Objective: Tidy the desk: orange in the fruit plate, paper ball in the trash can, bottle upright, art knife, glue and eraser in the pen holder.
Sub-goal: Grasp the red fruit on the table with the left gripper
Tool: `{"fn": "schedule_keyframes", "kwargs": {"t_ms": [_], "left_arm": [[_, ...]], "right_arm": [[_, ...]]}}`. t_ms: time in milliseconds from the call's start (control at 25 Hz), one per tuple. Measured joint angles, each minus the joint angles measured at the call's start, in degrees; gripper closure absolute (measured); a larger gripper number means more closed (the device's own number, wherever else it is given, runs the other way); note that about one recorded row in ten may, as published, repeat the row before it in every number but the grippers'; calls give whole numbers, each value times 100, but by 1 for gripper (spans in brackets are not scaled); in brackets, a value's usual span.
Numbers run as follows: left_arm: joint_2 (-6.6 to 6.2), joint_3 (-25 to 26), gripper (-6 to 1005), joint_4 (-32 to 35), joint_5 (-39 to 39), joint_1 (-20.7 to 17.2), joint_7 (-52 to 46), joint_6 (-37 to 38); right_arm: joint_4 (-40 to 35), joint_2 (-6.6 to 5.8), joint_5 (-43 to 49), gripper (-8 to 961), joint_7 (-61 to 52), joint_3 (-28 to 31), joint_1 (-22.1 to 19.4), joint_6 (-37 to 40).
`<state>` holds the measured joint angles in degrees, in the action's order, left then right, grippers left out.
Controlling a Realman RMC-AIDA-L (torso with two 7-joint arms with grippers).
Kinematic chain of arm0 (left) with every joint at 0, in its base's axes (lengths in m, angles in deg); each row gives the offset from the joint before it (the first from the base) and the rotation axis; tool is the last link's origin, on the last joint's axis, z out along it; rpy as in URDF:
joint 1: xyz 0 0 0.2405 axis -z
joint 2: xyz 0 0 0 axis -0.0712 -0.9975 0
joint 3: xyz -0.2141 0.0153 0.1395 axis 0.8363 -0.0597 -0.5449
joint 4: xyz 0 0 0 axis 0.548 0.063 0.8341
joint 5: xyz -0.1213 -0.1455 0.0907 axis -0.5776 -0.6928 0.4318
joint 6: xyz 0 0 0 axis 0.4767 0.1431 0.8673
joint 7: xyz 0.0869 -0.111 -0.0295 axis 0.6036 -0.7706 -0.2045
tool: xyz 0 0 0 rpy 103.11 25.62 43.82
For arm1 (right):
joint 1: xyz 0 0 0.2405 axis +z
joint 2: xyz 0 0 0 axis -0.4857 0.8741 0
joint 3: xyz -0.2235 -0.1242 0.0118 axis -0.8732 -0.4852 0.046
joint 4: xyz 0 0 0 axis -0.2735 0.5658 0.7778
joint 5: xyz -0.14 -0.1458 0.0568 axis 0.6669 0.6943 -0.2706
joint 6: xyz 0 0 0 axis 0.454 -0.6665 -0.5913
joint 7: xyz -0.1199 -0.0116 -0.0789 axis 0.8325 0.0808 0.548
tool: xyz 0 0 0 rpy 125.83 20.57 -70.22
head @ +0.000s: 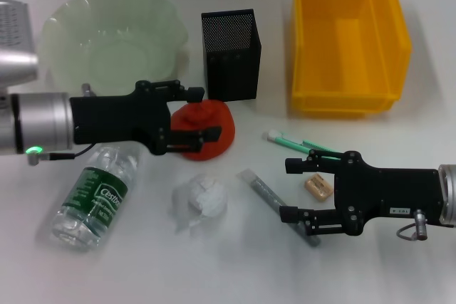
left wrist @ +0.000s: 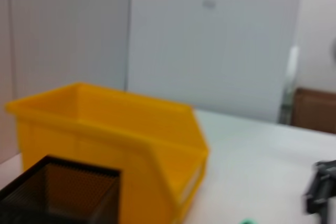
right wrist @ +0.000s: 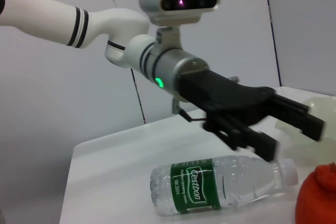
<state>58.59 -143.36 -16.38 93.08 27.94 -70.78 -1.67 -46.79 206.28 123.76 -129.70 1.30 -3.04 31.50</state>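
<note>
The orange (head: 210, 127) rests on the desk (head: 399, 268) in front of the pen holder (head: 231, 55). My left gripper (head: 206, 113) hangs open just over it, one finger above its far side and one across its near side; the right wrist view shows this gripper (right wrist: 291, 137) above the orange (right wrist: 317, 198). The bottle (head: 92, 197) lies on its side at the near left. The paper ball (head: 201, 201) sits in the middle. My right gripper (head: 290, 190) is open at the near right, with the eraser (head: 318, 186) between its fingers and the grey art knife (head: 267, 191) under its near finger.
The fruit plate (head: 71, 16) stands at the far left and the trash can (head: 349, 90) at the far right. A thin green stick with a white tip (head: 299, 146) lies beyond the right gripper. The left wrist view faces the trash can (left wrist: 115, 145) and pen holder (left wrist: 58, 192).
</note>
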Motion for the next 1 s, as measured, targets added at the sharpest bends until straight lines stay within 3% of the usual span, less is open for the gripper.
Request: {"fn": "schedule_keyframes", "kwargs": {"t_ms": [400,1000], "left_arm": [[240,-31,230,183,640,164,-258,-1284],[282,-216,229,130,932,257,-279,-1647]], "right_arm": [[-1,0,0,158,0,28,-18,36],[-7,0,0,158,0,36,-18,39]]}}
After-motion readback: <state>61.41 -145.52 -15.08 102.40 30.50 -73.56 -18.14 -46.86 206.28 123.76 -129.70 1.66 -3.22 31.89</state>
